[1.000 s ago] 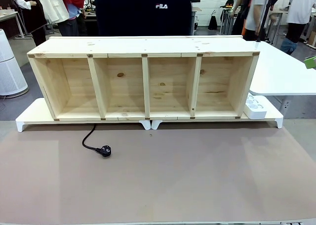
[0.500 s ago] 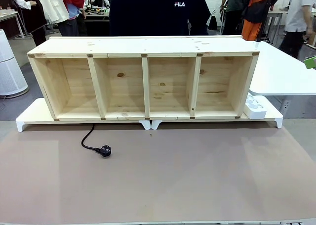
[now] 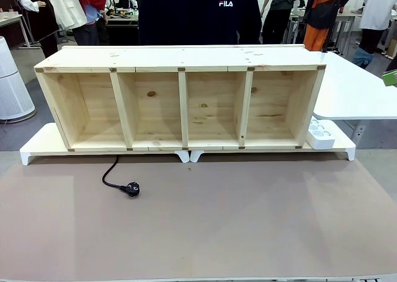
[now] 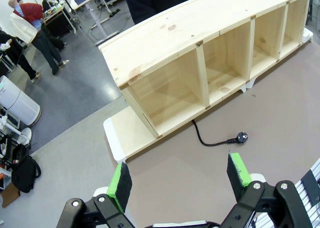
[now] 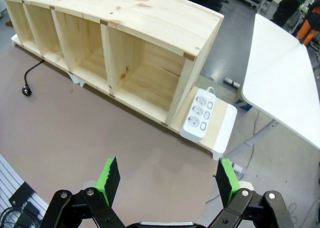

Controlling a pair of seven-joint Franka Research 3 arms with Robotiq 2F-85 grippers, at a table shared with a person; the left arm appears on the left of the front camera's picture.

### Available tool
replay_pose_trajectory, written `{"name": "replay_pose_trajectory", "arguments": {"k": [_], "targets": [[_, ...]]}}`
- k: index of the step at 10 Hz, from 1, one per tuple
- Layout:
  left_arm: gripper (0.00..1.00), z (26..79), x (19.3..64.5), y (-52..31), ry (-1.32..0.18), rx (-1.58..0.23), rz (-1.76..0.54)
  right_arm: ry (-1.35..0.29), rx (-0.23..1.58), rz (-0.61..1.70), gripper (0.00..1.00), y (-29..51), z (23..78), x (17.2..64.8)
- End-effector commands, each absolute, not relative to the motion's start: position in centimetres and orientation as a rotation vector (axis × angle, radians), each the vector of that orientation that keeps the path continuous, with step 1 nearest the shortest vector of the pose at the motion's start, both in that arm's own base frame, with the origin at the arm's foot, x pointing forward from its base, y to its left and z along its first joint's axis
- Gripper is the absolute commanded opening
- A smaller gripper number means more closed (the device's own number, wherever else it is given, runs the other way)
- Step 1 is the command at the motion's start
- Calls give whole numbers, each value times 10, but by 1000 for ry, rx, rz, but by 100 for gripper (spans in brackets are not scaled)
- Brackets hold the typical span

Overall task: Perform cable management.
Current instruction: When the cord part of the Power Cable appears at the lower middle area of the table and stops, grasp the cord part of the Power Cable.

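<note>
People behind shifted; cable [image 3: 110,172] lies well ahead of both wide-open, empty jaws, looks light, limp, slick: grip by its plug [image 3: 132,189]

White "FILA" lettering stands on the person's dark top [image 3: 198,18].

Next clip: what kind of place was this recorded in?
Probably a shared robotics lab or workshop rather than a home. A bare pine shelf unit is staged on a mat-covered table, more work desks loaded with gear stand behind it, and several people stand about on the open grey floor.
</note>
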State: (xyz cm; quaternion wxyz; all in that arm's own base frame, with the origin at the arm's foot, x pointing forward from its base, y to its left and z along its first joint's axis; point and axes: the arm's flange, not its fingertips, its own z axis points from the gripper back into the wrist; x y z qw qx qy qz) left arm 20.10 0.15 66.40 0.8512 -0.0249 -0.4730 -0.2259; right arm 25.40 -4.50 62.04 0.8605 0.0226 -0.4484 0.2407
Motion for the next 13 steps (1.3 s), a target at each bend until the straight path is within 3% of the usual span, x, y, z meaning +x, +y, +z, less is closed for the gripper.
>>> {"name": "replay_pose_trajectory", "arguments": {"k": [1, 13], "targets": [[100, 665, 202, 0, -1007, -63, -464, -947, 40, 504, 100, -43, 620, 259], [100, 665, 202, 0, -1007, -63, -464, -935, 24, 550, 100, -28, 636, 253]]}}
